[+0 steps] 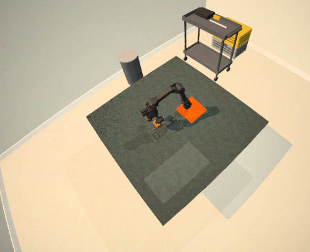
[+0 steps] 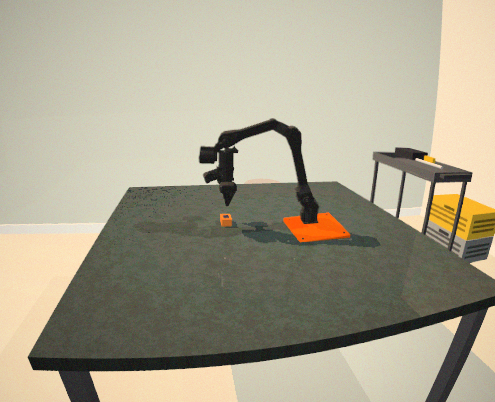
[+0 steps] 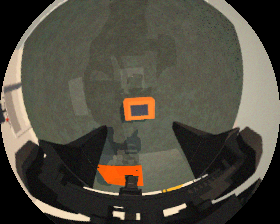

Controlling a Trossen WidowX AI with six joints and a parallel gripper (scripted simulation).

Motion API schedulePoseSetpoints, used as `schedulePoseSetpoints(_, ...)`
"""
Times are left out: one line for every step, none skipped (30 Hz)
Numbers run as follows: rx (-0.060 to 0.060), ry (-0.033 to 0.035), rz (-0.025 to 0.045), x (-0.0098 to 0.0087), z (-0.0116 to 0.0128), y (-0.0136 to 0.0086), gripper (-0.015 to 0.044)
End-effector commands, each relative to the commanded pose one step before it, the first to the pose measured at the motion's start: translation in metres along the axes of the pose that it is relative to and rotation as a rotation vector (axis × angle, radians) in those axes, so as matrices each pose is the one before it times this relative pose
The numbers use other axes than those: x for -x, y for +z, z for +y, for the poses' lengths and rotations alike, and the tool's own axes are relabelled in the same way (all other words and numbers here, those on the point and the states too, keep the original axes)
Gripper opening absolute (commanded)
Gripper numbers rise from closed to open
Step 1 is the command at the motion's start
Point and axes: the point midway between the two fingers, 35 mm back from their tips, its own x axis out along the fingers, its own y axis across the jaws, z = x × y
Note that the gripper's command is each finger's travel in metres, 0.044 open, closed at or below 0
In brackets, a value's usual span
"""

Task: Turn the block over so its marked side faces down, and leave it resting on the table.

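A small orange block rests flat on the dark green table. A dark blue rectangular mark shows on its upward side in the wrist view. My gripper is open and empty. It points straight down and hangs above the block, with a gap between fingertips and block in the exterior view. In the wrist view the block lies beyond the line of the fingertips, midway between them from left to right. The block's underside is hidden.
The arm stands on a flat orange base plate, to the right of the block in the top and exterior views. Off the table are a grey cart, stacked yellow and grey crates and a grey cylinder.
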Motion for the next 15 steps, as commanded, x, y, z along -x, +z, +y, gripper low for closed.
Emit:
schedulePoseSetpoints(0.0189,0.00741,0.00017,-0.00602,-0.00032,0.00121,0.044)
schedulePoseSetpoints(0.0,0.00004,-0.00001,-0.00976,-0.00027,0.00006,0.044)
schedulePoseSetpoints(0.0,0.00004,0.00002,-0.00973,-0.0002,-0.00028,0.044)
schedulePoseSetpoints(0.0,0.00003,0.00003,-0.00581,-0.00009,-0.00034,0.044)
schedulePoseSetpoints(0.0,0.00001,0.00001,-0.00193,-0.00002,-0.00014,0.044)
schedulePoseSetpoints(0.0,0.0,0.0,0.0,0.0,0.0,0.044)
schedulePoseSetpoints(0.0,0.0,0.0,0.0,0.0,0.0,0.044)
schedulePoseSetpoints(0.0,0.0,0.0,-0.00121,-0.0001,-0.00001,0.044)
schedulePoseSetpoints(0.0,0.0,0.00001,-0.00362,-0.00028,-0.00006,0.044)
schedulePoseSetpoints(0.0,0.0,0.00002,-0.00541,-0.0004,-0.00017,0.044)
schedulePoseSetpoints(0.0,0.0,0.00002,-0.0036,-0.00026,-0.00017,0.044)
schedulePoseSetpoints(0.0,0.0,0.00001,-0.0012,-0.00008,-0.00007,0.044)
schedulePoseSetpoints(0.0,0.0,0.0,0.0,0.0,0.0,0.044)
schedulePoseSetpoints(0.0,0.0,0.0,-0.00027,0.0,0.00001,0.044)
schedulePoseSetpoints(0.0,0.0,0.0,-0.00082,-0.00001,0.00004,0.044)
